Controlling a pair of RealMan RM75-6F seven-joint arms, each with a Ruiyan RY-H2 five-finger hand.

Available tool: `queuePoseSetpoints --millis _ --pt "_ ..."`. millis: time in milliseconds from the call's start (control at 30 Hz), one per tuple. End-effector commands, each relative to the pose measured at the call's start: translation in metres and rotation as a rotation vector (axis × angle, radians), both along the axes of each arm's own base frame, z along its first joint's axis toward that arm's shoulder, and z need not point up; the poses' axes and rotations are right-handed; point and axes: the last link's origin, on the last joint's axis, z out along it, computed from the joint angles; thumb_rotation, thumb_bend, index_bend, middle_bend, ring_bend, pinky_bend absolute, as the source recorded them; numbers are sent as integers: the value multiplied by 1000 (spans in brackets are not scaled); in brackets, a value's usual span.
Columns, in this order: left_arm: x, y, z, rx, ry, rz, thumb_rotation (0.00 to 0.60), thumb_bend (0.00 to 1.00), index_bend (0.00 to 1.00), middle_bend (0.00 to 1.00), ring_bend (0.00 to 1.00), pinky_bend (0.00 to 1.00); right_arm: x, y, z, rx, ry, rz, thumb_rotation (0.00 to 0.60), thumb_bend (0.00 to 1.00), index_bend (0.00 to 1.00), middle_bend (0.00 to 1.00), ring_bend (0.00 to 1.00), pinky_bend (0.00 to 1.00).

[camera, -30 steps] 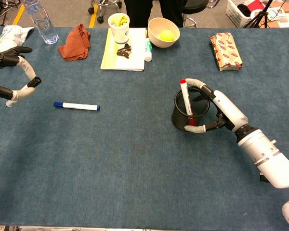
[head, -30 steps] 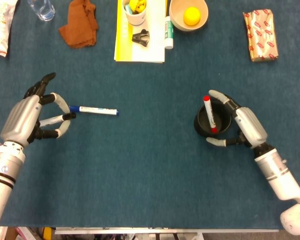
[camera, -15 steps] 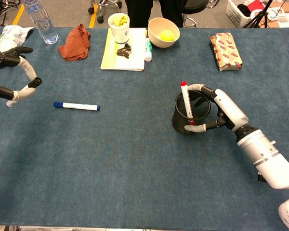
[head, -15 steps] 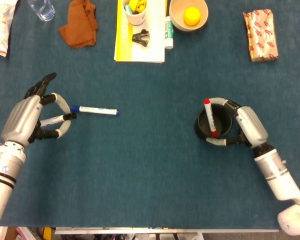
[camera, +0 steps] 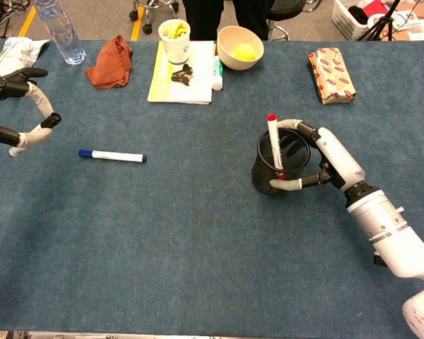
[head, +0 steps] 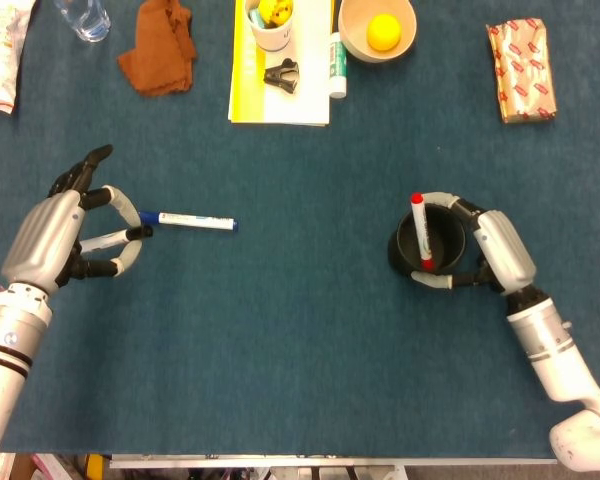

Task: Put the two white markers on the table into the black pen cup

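A white marker with blue caps (head: 190,221) (camera: 114,155) lies flat on the blue table at the left. My left hand (head: 50,235) (camera: 18,113) hovers just left of it with its fingers apart, holding a white marker with a black cap. At the right stands the black pen cup (head: 405,250) (camera: 263,173), with a white marker with a red cap (head: 420,230) (camera: 273,141) standing nearly upright inside it. My right hand (head: 500,250) (camera: 336,159) grips the cup from its right side, fingers wrapped round the rim and wall.
Along the far edge are a brown cloth (head: 158,50), a yellow pad (head: 250,95) with a paper cup and a binder clip, a glue stick (head: 337,62), a bowl (head: 377,30) with a yellow ball, a wrapped packet (head: 521,70) and a water bottle (camera: 59,32).
My right hand's fingers have closed in around the pen cup, and the red-capped marker has tipped more upright. The left hand and the blue-capped marker have not moved.
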Motion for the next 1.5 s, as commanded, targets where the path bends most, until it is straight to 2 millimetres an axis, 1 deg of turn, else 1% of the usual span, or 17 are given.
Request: queuePoseSetpoints --millis 33,200,467,633,833,967,1233,1500 --pt "2 0 1 3 -6 -6 600 333 648 0 0 0 1 0 2 -6 -8 7 600 0 451 521 433 416" --pt "16 3 7 12 -42 -36 600 333 649 0 0 0 8 -2 8 -26 -23 29 600 0 453 523 434 416" --pt "49 10 13 21 -110 -106 600 333 654 0 0 0 25 -11 17 -37 -27 70 600 0 453 523 434 416" --pt "69 14 15 17 -169 -141 600 333 660 0 0 0 35 -16 18 -32 -28 87 600 0 453 523 434 416" --pt "94 16 14 -9 -230 -195 600 333 663 0 0 0 46 -21 12 -10 -29 97 600 0 453 523 434 416" --pt "107 17 12 -37 -282 -207 600 333 664 0 0 0 52 -25 6 -4 -33 100 600 0 453 523 435 416" --pt "126 19 6 -71 -338 -238 600 333 667 0 0 0 62 -31 -3 1 -49 115 600 0 454 524 435 416" --pt "149 22 -2 -119 -434 -260 600 333 672 0 0 0 77 -36 -13 22 -49 144 600 0 454 524 435 416"
